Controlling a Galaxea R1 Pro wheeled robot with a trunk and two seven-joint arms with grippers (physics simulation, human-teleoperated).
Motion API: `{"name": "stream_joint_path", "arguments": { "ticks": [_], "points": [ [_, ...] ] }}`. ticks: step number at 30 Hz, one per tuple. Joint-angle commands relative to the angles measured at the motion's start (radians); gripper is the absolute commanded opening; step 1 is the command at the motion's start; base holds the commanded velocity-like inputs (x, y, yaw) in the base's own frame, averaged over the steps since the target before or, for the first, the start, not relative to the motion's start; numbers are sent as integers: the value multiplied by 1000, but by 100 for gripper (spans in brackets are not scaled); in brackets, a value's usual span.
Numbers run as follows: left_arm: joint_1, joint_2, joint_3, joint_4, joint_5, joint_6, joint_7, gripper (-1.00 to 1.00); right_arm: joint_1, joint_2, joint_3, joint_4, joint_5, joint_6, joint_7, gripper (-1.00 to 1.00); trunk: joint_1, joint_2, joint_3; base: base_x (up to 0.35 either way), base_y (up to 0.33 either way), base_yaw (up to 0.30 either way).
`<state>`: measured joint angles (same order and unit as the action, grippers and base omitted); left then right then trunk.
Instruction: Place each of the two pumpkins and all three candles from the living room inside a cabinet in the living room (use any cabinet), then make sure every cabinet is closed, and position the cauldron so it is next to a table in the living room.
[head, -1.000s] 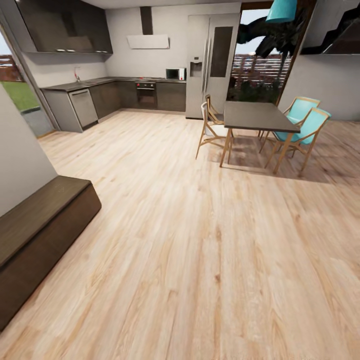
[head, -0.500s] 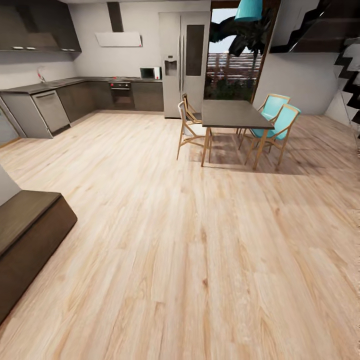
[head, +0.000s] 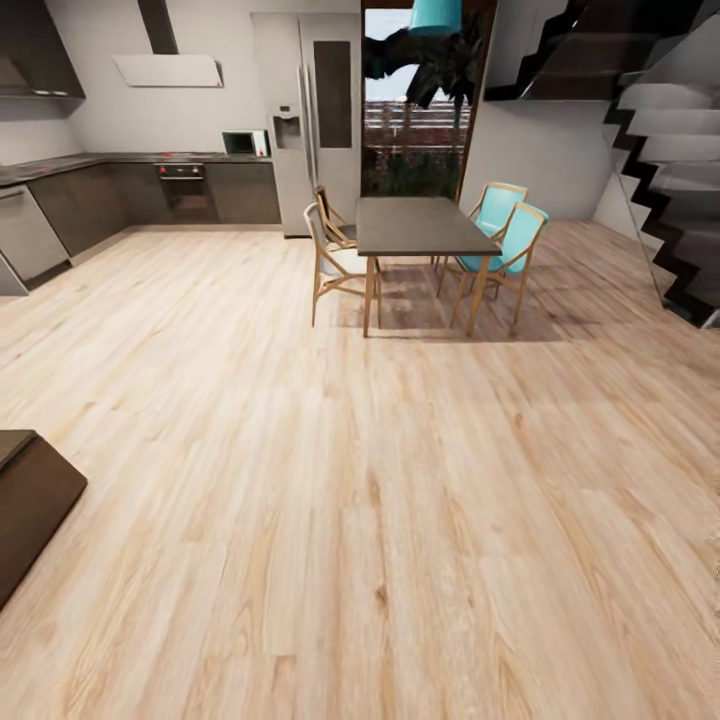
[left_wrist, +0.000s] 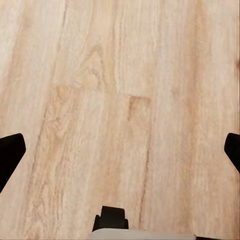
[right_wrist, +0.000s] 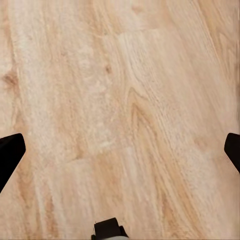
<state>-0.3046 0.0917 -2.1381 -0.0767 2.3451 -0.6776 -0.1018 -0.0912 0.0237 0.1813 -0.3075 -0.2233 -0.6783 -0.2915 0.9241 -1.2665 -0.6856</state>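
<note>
both hands, left hand (left_wrist: 120, 150) and right hand (right_wrist: 120, 150), were spread empty above the wooden floor (head: 400, 520); no pumpkin or candle was visible to judge grip.

1. Head view: bright, even illumination across the wooden floor (head: 400, 500); daylight enters through the glass door (head: 410, 130) at 12 o'clock.
2. Soft shadow lies beneath the dining table (head: 415, 225), spreading toward 3 o'clock.
3. Straight lines bow toward the frame edges; wide-angle distortion noted.
4. Both wrist views: flat, shadowless light, floor grain slightly soft.
</note>
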Motion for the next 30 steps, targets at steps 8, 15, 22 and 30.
{"name": "stream_joint_path", "arguments": {
  "ticks": [8,15,22,30],
  "points": [
    [-1,0,-2,-3,11,-3,-7,100,-1,1,8,1,-8,-5,-6,100,1,0,-5,331,-114,-164],
    [-1,0,-2,-3,11,-3,-7,100,-1,0,7,0,-6,-9,-9,100,1,0,-5,331,-134,-15],
    [-1,0,-2,-3,11,14,-7,100,-1,11,13,-4,-4,-20,-11,100,1,0,-5,331,-137,-155],
    [-1,0,-5,-3,11,32,-11,100,-1,10,12,-2,-5,-21,-10,100,1,0,-5,286,-139,-285]
  ]
}}
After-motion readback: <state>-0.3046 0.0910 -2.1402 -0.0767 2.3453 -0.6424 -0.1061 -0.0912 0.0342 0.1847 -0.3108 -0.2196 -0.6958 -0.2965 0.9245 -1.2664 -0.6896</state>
